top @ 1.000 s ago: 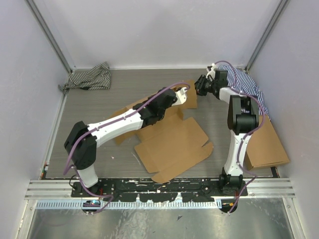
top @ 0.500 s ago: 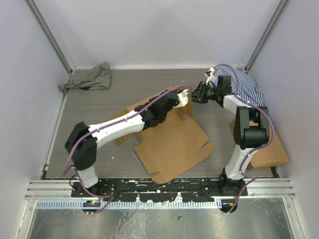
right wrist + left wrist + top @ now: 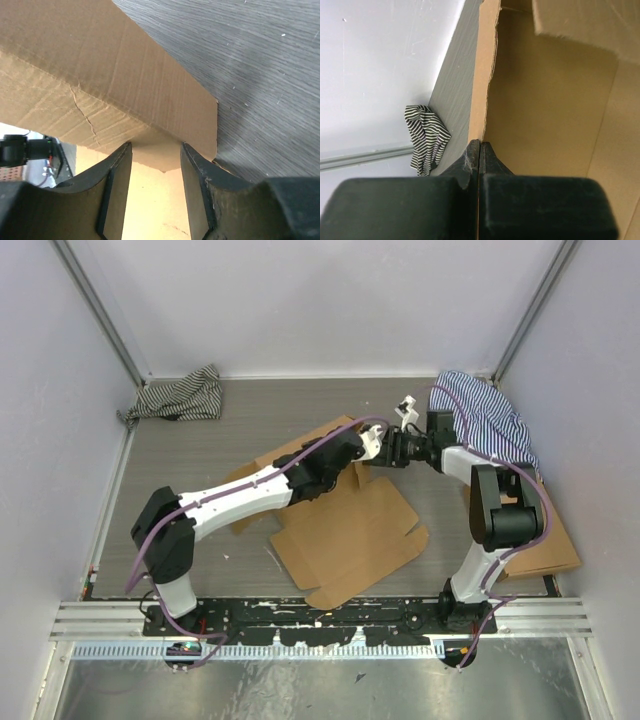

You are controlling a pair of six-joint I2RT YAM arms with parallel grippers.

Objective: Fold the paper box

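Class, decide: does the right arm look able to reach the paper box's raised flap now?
Probably yes. The right pincer stands open at a corner of the raised flap, nothing between them, and the left pincer, shut on the paper box, does not block it.

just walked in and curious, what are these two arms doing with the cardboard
Two robot arms are working on a brown paper box, a die-cut sheet on the grey table. The left gripper is shut on the edge of a raised flap at the sheet's far side. The right gripper is open right beside it, jaws apart at a lifted cardboard edge without clamping it. Most of the sheet lies flat, not yet folded.
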